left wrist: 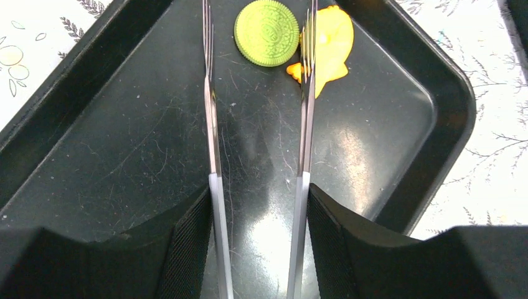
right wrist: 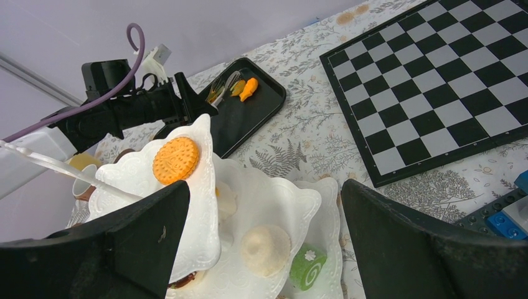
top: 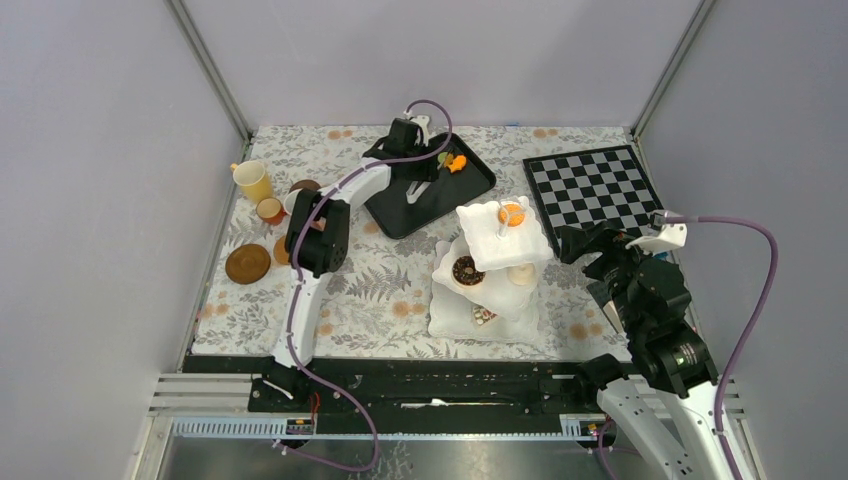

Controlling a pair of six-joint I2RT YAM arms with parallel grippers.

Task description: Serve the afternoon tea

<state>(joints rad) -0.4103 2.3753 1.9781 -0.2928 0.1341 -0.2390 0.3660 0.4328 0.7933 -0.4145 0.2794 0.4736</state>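
Note:
My left gripper (left wrist: 258,199) is shut on the silver tongs (left wrist: 212,124) over the black tray (left wrist: 124,156). The tongs' tips stand apart, on either side of a green round cookie (left wrist: 266,32), and the right tip overlaps an orange-yellow cake (left wrist: 333,43). The white three-tier stand (top: 478,318) carries an orange cookie (top: 512,213) on top, a chocolate doughnut (top: 467,270), a pale round cake (right wrist: 265,249) and a green roll (right wrist: 307,265). My right gripper (right wrist: 264,193) hangs open beside and above the stand, holding nothing.
A yellow cup (top: 252,181), a small brown cup (top: 270,209) and a brown saucer (top: 248,264) sit at the left of the floral cloth. A chessboard (top: 592,183) lies at the back right. Blue toy bricks (right wrist: 507,221) lie near the right gripper.

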